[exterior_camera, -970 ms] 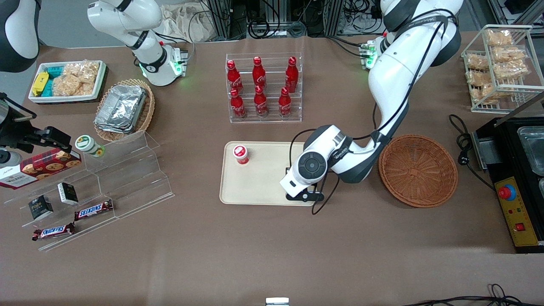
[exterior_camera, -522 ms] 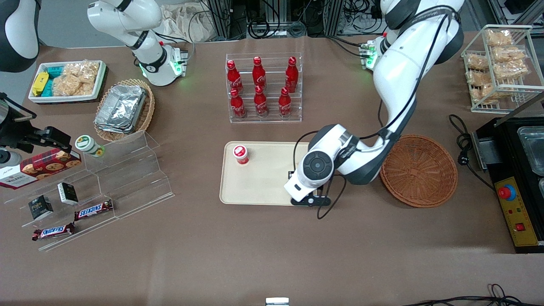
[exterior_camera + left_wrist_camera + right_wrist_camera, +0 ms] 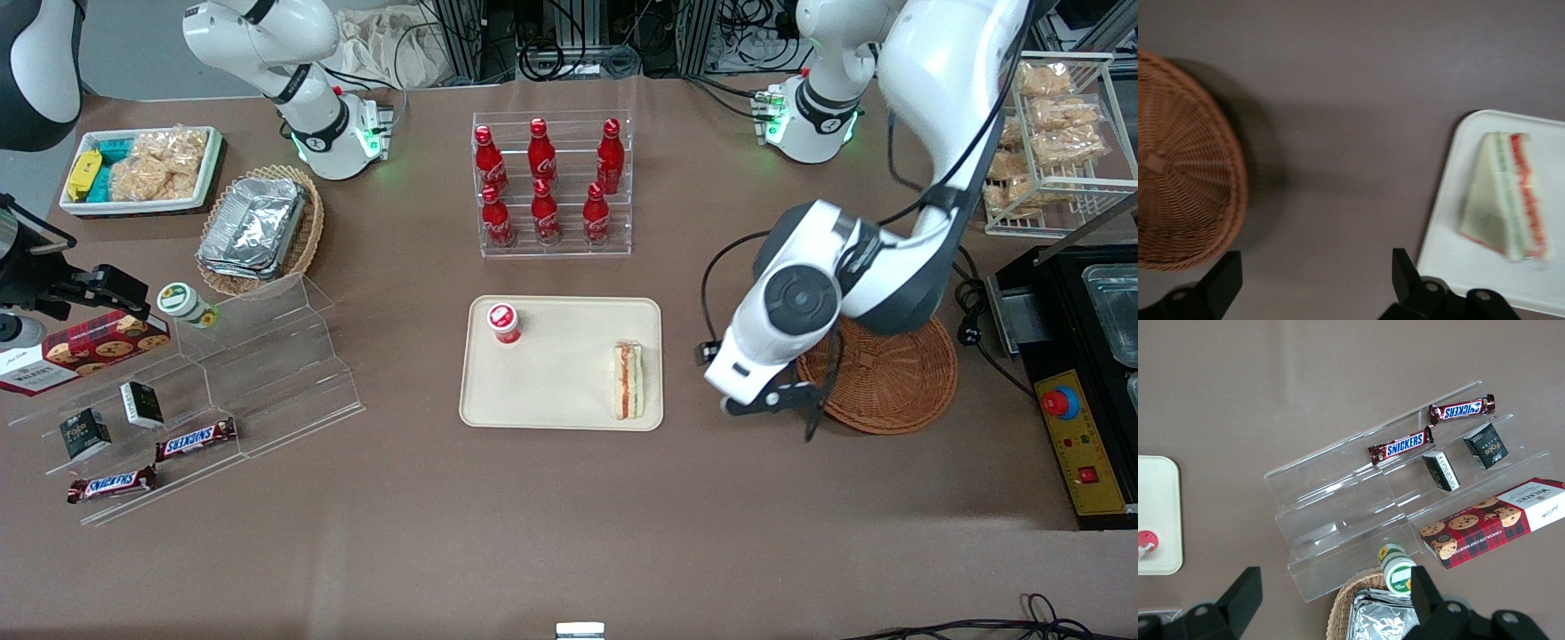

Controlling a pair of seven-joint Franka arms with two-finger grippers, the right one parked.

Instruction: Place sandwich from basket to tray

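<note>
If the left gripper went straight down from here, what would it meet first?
Probably bare table: the open gripper hangs over the strip between the basket and the tray, though its height is unclear.

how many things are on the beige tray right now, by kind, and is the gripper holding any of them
sandwich: 1
red-capped bottle: 1
total on the tray: 2
The gripper is open and holds nothing, hovering over bare table between tray and basket.
</note>
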